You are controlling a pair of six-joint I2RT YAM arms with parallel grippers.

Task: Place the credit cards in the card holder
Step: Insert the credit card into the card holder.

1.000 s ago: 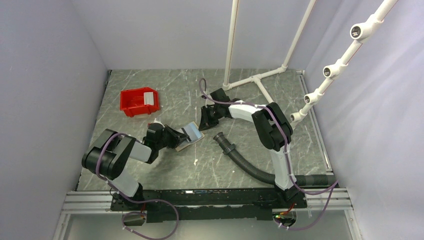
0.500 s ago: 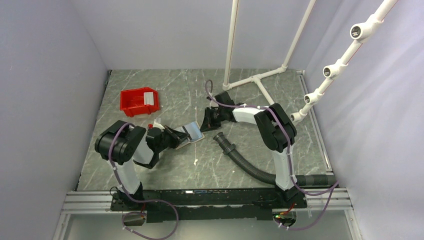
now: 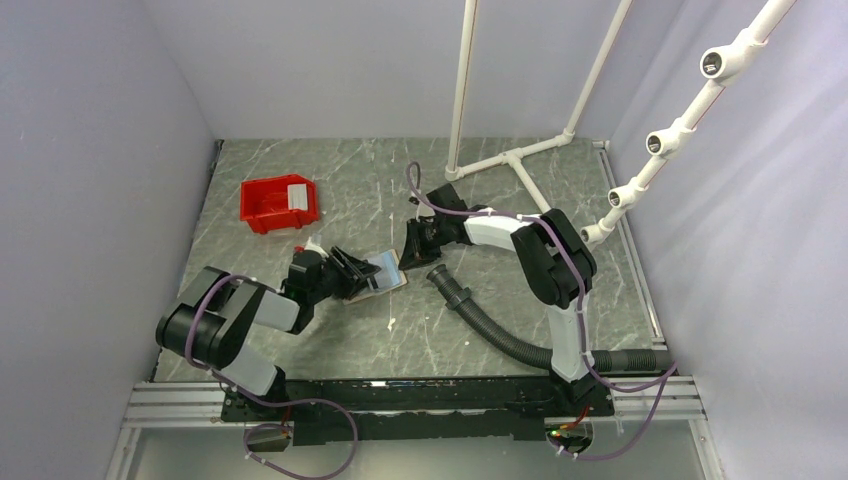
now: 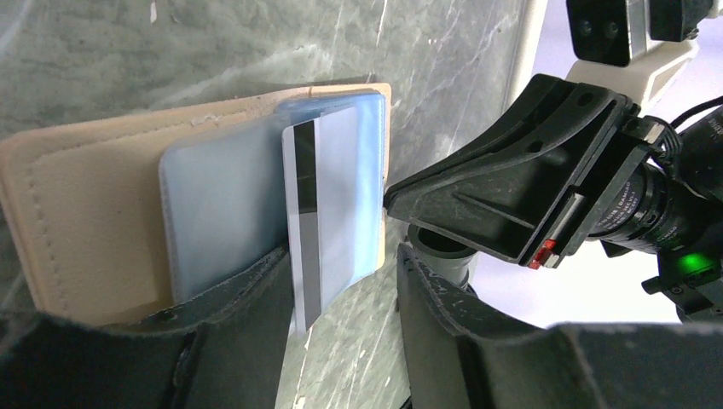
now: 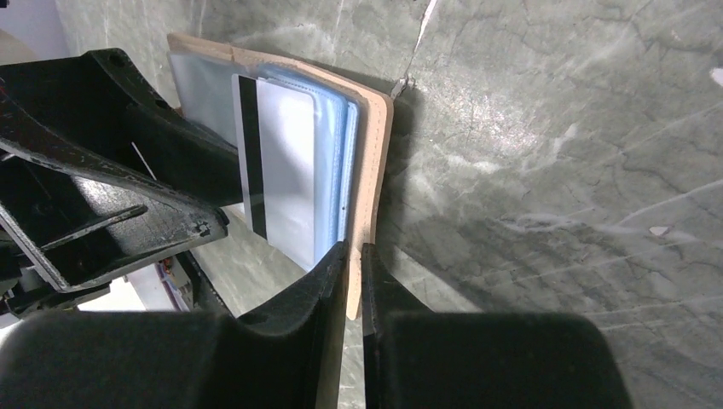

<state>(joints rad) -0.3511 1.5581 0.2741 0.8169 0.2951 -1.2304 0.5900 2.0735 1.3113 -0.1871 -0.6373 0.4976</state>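
Observation:
The tan card holder (image 4: pixel 77 213) lies open on the table, with a pale blue-grey layer (image 4: pixel 222 204) on it. A whitish-grey card (image 4: pixel 332 187) with a black stripe sits partly in it, one corner sticking out. My left gripper (image 4: pixel 345 273) is open, its left finger beside that corner. My right gripper (image 5: pixel 353 251) is shut on the edge of the card holder (image 5: pixel 375 170), next to the striped card (image 5: pixel 286 162). In the top view the left gripper (image 3: pixel 358 270) and right gripper (image 3: pixel 408 250) flank the card holder (image 3: pixel 385 275). No gold-brown card shows.
A red bin (image 3: pixel 270 205) with a whitish card (image 3: pixel 297 195) in it stands at the back left. A black corrugated hose (image 3: pixel 480 315) lies just right of the holder. A white pipe frame (image 3: pixel 510 160) stands behind the right arm.
The left arm's elbow swung right and then back left, while its gripper stayed at the holder. The right gripper shifted slightly toward the holder, and the holder moved a little nearer.

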